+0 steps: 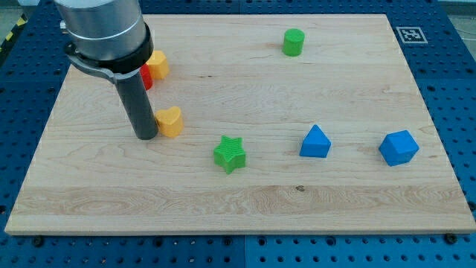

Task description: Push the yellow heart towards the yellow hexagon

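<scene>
A robotics lab bench: a pale wooden board (245, 201) lies on a blue perforated mounting plate (454, 74) (holes in a regular grid), a printed fiducial marker (408, 34) sits at the board's 2 o'clock corner, and yellow-black hazard tape (13, 31) shows at 10 o'clock.
</scene>
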`<action>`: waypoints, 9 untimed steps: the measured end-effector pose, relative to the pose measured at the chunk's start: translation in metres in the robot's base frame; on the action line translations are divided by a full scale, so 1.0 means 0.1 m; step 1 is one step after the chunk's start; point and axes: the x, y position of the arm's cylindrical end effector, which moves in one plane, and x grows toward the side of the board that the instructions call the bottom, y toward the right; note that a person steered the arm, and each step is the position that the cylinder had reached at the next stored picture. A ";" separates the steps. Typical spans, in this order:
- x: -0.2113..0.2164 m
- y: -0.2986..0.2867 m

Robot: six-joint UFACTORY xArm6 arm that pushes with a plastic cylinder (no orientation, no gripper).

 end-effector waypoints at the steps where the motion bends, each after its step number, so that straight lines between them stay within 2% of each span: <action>1: 0.18 0.07; 2: 0.21 0.13; 3: -0.23 0.24; 6: -0.20 0.51; 7: -0.42 0.54; 9: -0.50 0.58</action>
